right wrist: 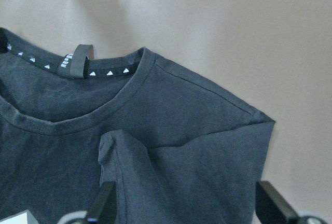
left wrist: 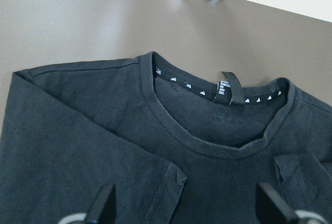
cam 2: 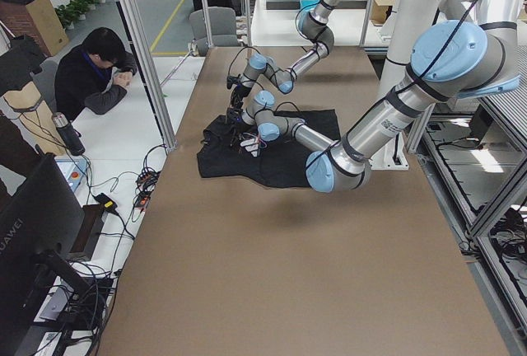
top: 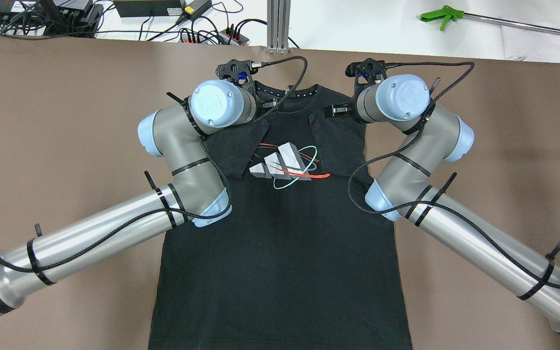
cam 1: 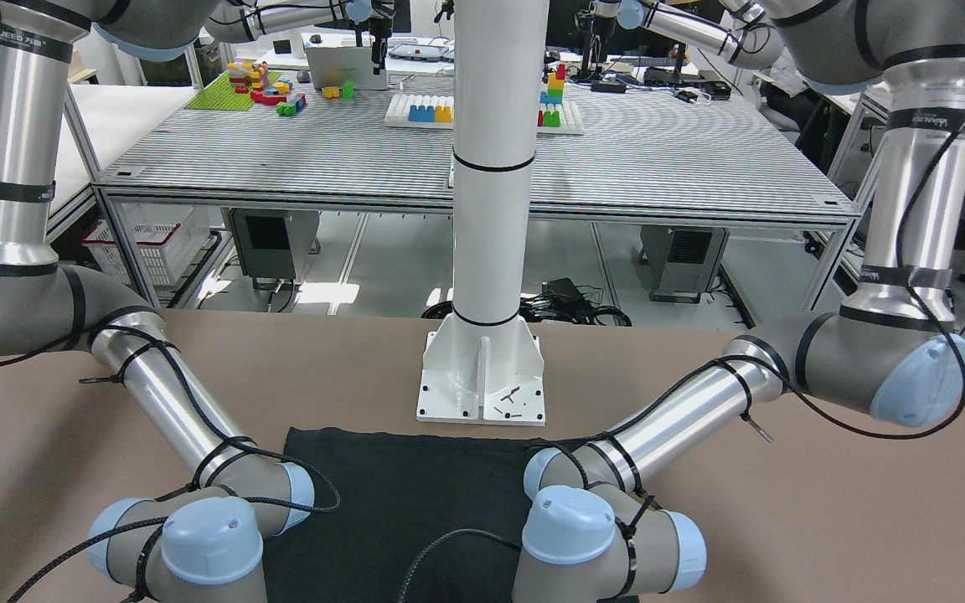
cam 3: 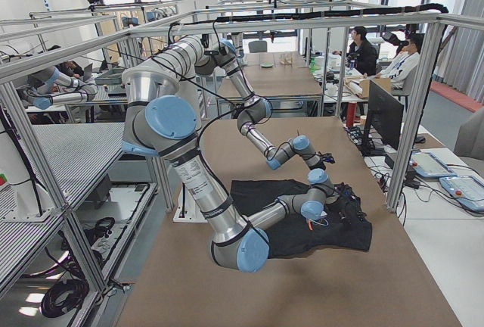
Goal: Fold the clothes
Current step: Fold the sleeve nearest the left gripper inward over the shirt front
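Brown table (top: 66, 121) bears one black T-shirt (top: 280, 272), lying flat, front up.

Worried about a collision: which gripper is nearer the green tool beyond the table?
Right. The right gripper is over the shirt shoulder nearer the green tool; the left gripper is over the other shoulder, across the collar, farther away.

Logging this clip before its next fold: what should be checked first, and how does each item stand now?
1. T-shirt lying flat, print up: ok.
2. Both sleeves folded inward: ok.
3. Left gripper open, by the collar: ok.
4. Right gripper open, by the collar: ok.
5. Fingertips touching the fabric: no.
6. Hem straight: ok.
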